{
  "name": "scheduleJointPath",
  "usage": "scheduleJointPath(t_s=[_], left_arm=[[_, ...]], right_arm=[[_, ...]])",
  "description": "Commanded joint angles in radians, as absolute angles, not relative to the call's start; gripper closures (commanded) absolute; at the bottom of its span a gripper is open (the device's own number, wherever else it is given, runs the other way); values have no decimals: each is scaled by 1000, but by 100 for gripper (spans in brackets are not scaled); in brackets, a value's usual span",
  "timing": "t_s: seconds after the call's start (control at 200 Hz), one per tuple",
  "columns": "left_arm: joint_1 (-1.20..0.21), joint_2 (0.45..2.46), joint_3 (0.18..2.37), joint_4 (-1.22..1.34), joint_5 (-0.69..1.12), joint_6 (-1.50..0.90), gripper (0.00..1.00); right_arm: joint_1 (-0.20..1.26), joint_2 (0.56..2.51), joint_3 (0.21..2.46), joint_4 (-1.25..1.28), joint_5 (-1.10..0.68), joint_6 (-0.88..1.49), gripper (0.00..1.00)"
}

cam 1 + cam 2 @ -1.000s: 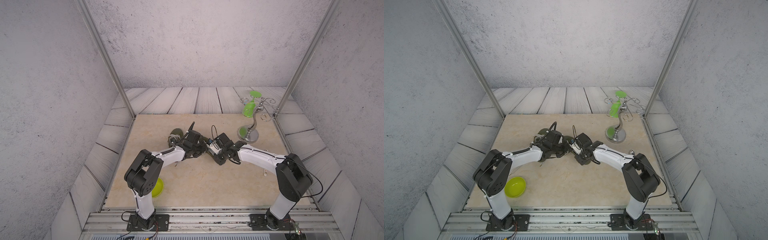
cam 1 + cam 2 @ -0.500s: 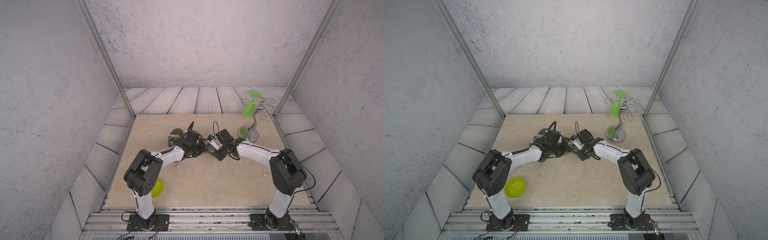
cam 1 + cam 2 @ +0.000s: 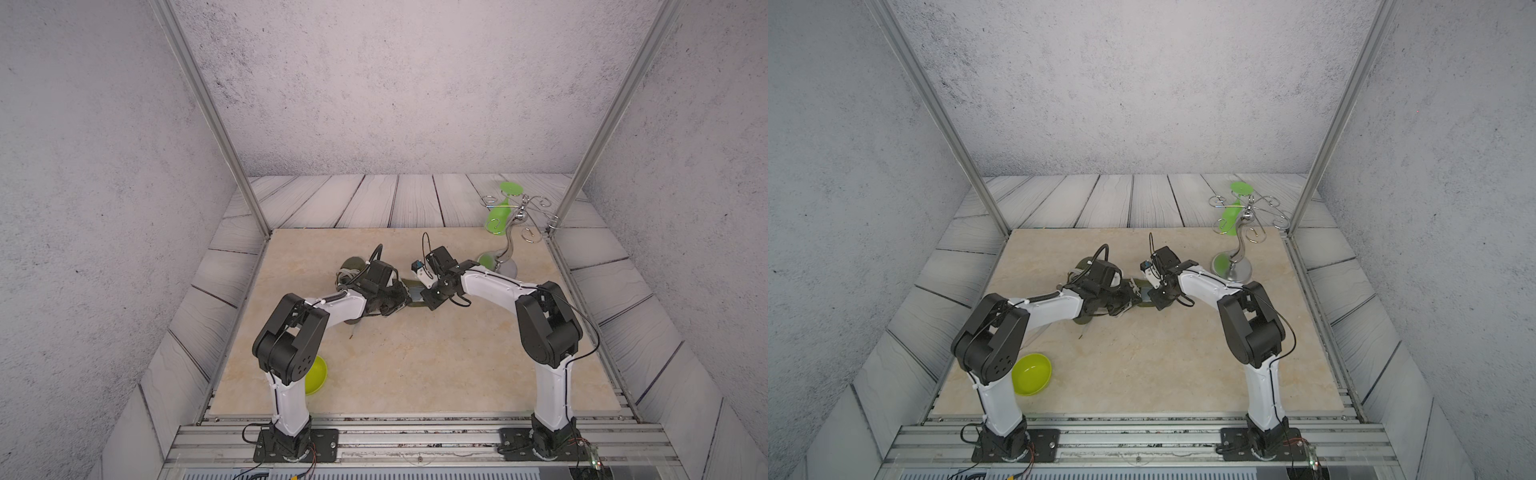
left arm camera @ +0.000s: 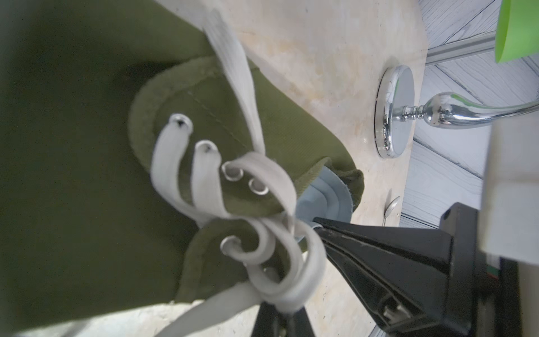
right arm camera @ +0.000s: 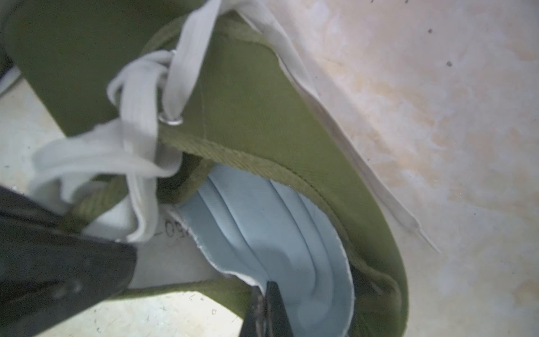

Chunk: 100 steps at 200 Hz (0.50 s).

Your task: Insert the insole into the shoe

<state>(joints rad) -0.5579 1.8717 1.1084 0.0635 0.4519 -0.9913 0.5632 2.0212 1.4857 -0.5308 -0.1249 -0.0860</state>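
An olive canvas shoe (image 3: 351, 266) lies mid-table (image 3: 415, 374), centre of both top views, with the blue insole (image 5: 277, 233) half inside its opening. The right claw (image 5: 267, 303), closed tight, touches the insole's heel. The left claw (image 4: 281, 319) seemingly clamps the collar (image 5: 248, 163).

In both top views the left arm (image 3: 332, 305) covers most of the shoe (image 3: 353, 264) with its wrist, only the heel end showing between the tools, and the insole (image 3: 415, 296) is a bluish speck too small to read. The arm's elbow hides part of the bowl (image 3: 318, 372) at 7 o'clock. In the wrist views the insole's front vanishes under the shoe's collar, the laces (image 5: 137, 163) cover some printed digits (image 5: 175, 230), the left tool (image 4: 281, 321) is cut by the frame, and the right tool (image 5: 268, 291), pinched on the insole's edge, shows only its tips.
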Motion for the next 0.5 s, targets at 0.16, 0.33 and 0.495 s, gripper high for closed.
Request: scheduleJointPath(t_s=[0.16, 0.33, 0.495], left_arm=[[-583, 1890, 1176, 140, 636, -982, 100], [-575, 1890, 1203, 116, 680, -964, 100], [-537, 1879, 1244, 61, 708, -931, 100]], right_arm=[[557, 2121, 1581, -474, -191, 80, 100], [553, 2291, 1737, -624, -105, 85, 100], [555, 2259, 1659, -644, -23, 76, 100]])
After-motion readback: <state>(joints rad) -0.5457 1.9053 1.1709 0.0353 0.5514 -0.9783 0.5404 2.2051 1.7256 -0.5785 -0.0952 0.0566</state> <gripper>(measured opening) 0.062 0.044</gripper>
